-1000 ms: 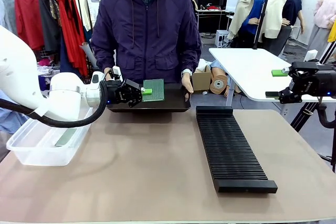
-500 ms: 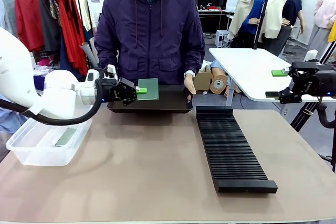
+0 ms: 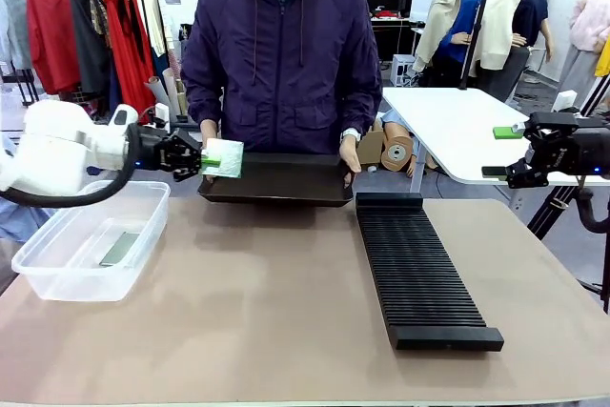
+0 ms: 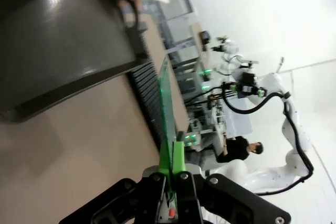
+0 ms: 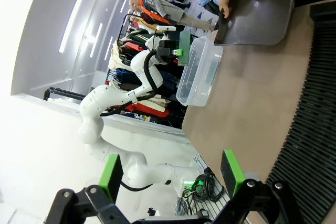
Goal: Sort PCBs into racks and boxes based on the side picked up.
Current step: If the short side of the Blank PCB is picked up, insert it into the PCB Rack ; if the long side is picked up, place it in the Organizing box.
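Left claw (image 4: 171,169) at the bottom edge, green pads (image 4: 178,156) pinched together on a thin green PCB (image 4: 166,109) seen edge-on, brown table (image 4: 79,129) beneath, smooth black tray (image 4: 63,40) upper left, slotted black rack (image 4: 144,90) beside it, the other white arm (image 4: 273,93) far off.

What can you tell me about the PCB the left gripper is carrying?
The PCB is a thin, flat, pale green rectangle, glaring light in the front view. The left gripper is shut on one edge, green pads pinching it. It hangs in the air between the clear tub and the black tray, touching neither. The left wrist view shows it edge-on.
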Motion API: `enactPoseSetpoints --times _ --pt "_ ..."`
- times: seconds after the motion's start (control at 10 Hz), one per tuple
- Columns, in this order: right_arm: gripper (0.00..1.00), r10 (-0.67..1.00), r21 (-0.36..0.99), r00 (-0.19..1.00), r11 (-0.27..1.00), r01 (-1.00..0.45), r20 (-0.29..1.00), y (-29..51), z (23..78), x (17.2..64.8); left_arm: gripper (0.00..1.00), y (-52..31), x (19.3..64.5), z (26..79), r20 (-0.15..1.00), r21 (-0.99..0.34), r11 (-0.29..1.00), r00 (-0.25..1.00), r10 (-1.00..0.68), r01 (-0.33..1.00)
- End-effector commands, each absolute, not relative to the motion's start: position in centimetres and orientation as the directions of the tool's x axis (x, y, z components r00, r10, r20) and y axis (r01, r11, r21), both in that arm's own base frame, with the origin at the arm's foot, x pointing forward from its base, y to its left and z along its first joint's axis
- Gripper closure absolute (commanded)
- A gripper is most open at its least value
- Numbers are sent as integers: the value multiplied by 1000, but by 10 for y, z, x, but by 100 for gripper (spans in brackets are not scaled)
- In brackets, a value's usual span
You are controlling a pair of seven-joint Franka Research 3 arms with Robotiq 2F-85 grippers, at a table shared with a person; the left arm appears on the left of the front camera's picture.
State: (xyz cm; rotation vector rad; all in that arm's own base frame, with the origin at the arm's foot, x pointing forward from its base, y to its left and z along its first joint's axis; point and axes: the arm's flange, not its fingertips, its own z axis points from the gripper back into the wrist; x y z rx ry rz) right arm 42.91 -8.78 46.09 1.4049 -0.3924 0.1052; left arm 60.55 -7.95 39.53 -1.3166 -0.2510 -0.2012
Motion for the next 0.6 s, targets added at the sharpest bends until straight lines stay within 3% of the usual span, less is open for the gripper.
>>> enactPoseSetpoints --times 0.0,0.3,0.5 --pt "0 -159 936 929 172 -308 335 -87 462 428 100 -44 607 416 286 -865 419 957 -40 276" --pt "0 -159 936 929 172 -308 335 -87 462 428 100 5 605 439 307 -769 585 952 -16 258" --pt "0 -159 936 929 172 -308 335 -87 462 428 100 28 602 448 269 -664 727 963 14 175"
